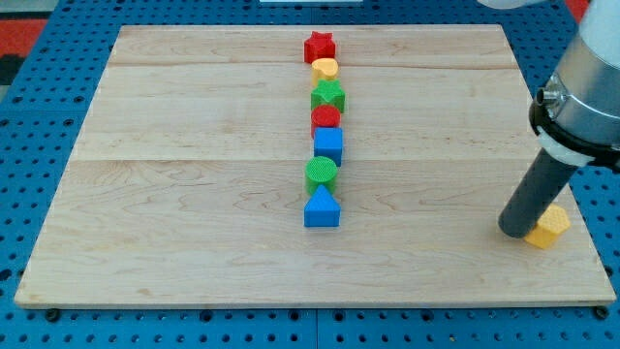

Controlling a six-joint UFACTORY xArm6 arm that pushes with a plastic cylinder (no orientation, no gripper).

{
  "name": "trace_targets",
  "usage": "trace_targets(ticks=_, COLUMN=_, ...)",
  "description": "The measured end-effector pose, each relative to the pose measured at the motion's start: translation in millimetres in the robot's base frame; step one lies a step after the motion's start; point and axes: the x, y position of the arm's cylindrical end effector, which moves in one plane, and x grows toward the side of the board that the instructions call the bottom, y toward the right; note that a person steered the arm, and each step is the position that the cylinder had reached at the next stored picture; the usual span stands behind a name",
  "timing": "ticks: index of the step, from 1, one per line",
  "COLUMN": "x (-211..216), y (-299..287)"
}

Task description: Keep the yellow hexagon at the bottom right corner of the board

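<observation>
The yellow hexagon lies near the board's bottom right corner, close to the right edge. My tip rests on the wooden board just to the view's left of the hexagon, touching or almost touching it; the rod hides part of the hexagon's left side.
A column of blocks runs down the board's middle: red star, yellow heart, green star, red round block, blue cube, green cylinder, blue triangle. The arm's grey body hangs over the right edge.
</observation>
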Motion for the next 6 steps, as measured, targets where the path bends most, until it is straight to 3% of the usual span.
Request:
trace_targets(ticks=2, x=-15.4, y=-19.4)
trace_targets(ticks=4, x=-61.7, y=14.5)
trace_targets(ticks=6, x=-49.7, y=44.4)
